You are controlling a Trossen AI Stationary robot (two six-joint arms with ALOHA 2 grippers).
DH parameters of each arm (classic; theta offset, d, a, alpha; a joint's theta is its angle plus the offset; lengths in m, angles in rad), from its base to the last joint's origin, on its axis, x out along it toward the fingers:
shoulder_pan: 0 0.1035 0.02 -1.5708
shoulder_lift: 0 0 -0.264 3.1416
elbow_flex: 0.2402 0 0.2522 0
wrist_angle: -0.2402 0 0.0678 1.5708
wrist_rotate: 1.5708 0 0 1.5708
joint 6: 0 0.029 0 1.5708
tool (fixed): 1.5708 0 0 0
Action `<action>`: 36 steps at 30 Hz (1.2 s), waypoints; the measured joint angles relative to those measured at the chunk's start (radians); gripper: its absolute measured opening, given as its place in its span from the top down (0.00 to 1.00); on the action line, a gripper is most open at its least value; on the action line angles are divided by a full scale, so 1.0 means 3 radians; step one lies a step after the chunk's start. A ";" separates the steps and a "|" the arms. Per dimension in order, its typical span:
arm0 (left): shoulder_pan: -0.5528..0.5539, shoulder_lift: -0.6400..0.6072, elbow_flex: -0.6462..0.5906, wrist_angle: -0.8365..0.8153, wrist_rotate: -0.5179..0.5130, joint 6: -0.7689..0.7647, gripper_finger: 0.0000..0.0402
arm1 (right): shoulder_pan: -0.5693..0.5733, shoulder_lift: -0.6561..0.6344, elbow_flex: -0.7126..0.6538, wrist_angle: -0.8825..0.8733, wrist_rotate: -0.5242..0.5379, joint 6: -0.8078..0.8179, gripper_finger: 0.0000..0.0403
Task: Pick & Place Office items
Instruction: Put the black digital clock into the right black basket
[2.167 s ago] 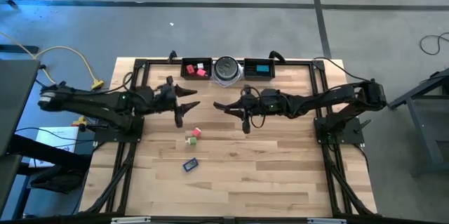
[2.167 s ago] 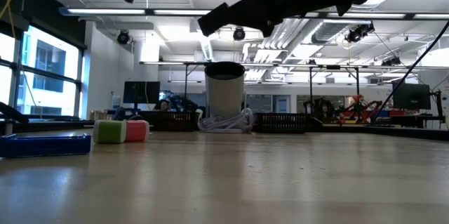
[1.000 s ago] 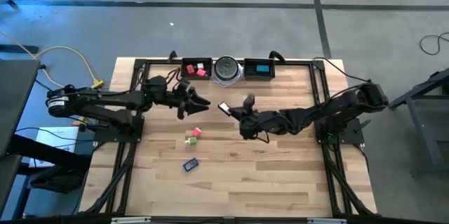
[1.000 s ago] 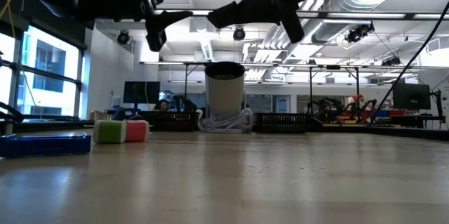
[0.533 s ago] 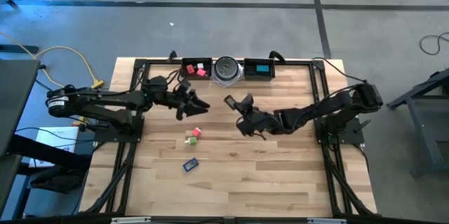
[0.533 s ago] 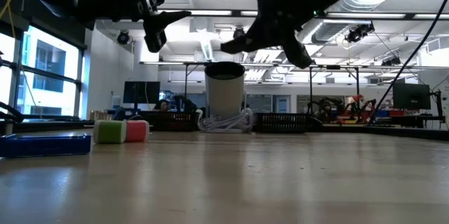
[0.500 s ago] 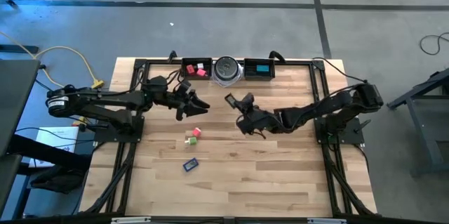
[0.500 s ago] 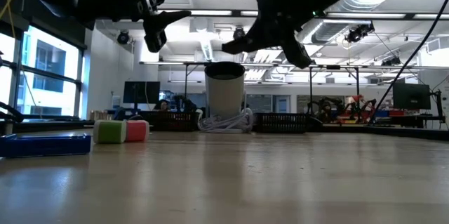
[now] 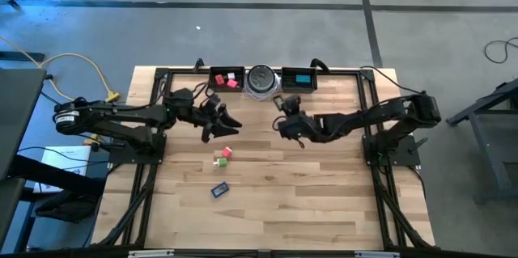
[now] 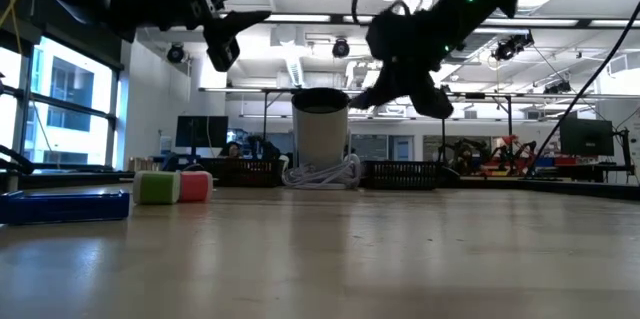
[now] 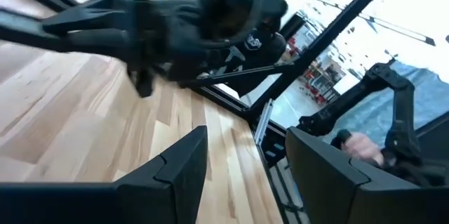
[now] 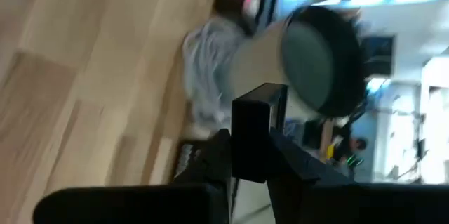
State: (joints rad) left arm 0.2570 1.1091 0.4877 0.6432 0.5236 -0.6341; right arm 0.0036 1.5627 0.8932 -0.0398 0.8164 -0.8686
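Green cube (image 9: 219, 161), red block (image 9: 227, 152), blue flat piece (image 9: 219, 189).

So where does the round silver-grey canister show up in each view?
High view: the round silver-grey canister sits at the table's far edge, between two long black trays.
Low view: it stands upright in the centre.
Left wrist view: not in it.
Right wrist view: it shows sideways, beyond the black bar clamped in the right gripper.
Shared landmark: the pale cable coiled at its foot.
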 joint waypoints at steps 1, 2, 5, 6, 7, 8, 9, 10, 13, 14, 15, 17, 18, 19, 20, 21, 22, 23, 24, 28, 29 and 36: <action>-0.0016 0.0000 0.0000 0.0010 0.0000 0.0034 0.53 | -0.0054 -0.0003 0.0000 -0.0097 -0.0015 0.0088 0.89; -0.0036 -0.0001 0.0000 0.0014 0.0000 0.0074 0.53 | -0.0116 -0.0009 -0.0001 -0.0195 -0.0026 0.0174 0.89; -0.0101 -0.0001 0.0000 0.0046 -0.0001 0.0140 0.53 | -0.0305 -0.0017 -0.0002 -0.0383 -0.0017 0.0380 0.89; -0.0123 -0.0001 0.0000 0.0089 0.0000 0.0149 0.53 | -0.0363 -0.0017 -0.0005 -0.0398 -0.0015 0.0433 0.89; -0.0147 -0.0003 0.0000 0.0117 0.0005 0.0182 0.53 | -0.0410 -0.0018 -0.0005 -0.0401 -0.0019 0.0455 0.89; -0.0172 -0.0003 0.0000 0.0145 0.0016 0.0241 0.53 | -0.0450 -0.0032 -0.0005 -0.0399 -0.0036 0.0456 0.89; -0.0196 -0.0003 0.0000 0.0164 0.0021 0.0326 0.53 | -0.0491 -0.0042 -0.0005 -0.0383 -0.0051 0.0447 0.89; -0.0221 -0.0011 0.0000 0.0167 0.0025 0.0420 0.53 | -0.0523 -0.0048 -0.0005 -0.0362 -0.0089 0.0431 0.89; -0.0277 -0.0058 0.0001 0.0154 0.0032 0.0726 0.53 | -0.0639 -0.0045 -0.0005 -0.0378 -0.0223 0.0423 0.89; -0.0296 -0.0079 0.0001 0.0122 0.0032 0.0824 0.53 | -0.0673 -0.0045 -0.0006 -0.0398 -0.0226 0.0418 0.89; -0.0309 -0.0100 0.0001 0.0079 0.0031 0.0925 0.53 | -0.0708 -0.0045 -0.0007 -0.0400 -0.0230 0.0416 0.89; -0.0340 -0.0149 0.0001 -0.0014 -0.0004 0.1140 0.53 | -0.0781 -0.0048 -0.0035 -0.0374 -0.0296 0.0418 0.89; -0.0355 -0.0185 0.0001 -0.0085 -0.0007 0.1247 0.53 | -0.0818 -0.0048 -0.0064 -0.0377 -0.0321 0.0418 0.89; -0.0365 -0.0225 0.0001 -0.0163 -0.0031 0.1335 0.53 | -0.0855 -0.0046 -0.0095 -0.0377 -0.0332 0.0418 0.89; -0.0378 -0.0265 0.0001 -0.0247 -0.0092 0.1423 0.53 | -0.0891 -0.0045 -0.0123 -0.0375 -0.0355 0.0419 0.89; -0.0394 -0.0307 0.0001 -0.0327 -0.0156 0.1501 0.53 | -0.0927 -0.0045 -0.0155 -0.0356 -0.0393 0.0422 0.89; -0.0410 -0.0352 0.0001 -0.0412 -0.0235 0.1568 0.53 | -0.0956 -0.0045 -0.0180 -0.0337 -0.0441 0.0428 0.89; -0.0423 -0.0391 0.0001 -0.0481 -0.0313 0.1624 0.53 | -0.0985 -0.0045 -0.0204 -0.0308 -0.0505 0.0436 0.89; -0.0436 -0.0430 0.0001 -0.0530 -0.0380 0.1673 0.53 | -0.1012 -0.0045 -0.0226 -0.0279 -0.0550 0.0440 0.89; -0.0454 -0.0537 0.0001 -0.0596 -0.0459 0.1700 0.53 | -0.1122 -0.0045 -0.0262 -0.0126 -0.0604 0.0375 0.89; -0.0454 -0.0550 0.0001 -0.0597 -0.0454 0.1698 0.53 | -0.1162 -0.0045 -0.0261 -0.0097 -0.0647 0.0360 0.89; -0.0454 -0.0551 0.0001 -0.0692 -0.0444 0.1624 0.53 | -0.1439 -0.0045 -0.0261 -0.0048 -0.0802 0.0298 0.89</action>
State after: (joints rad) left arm 0.1207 0.9438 0.4881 0.4357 0.3904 -0.1469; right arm -0.4281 1.5494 0.8150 -0.0543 0.5758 -0.7792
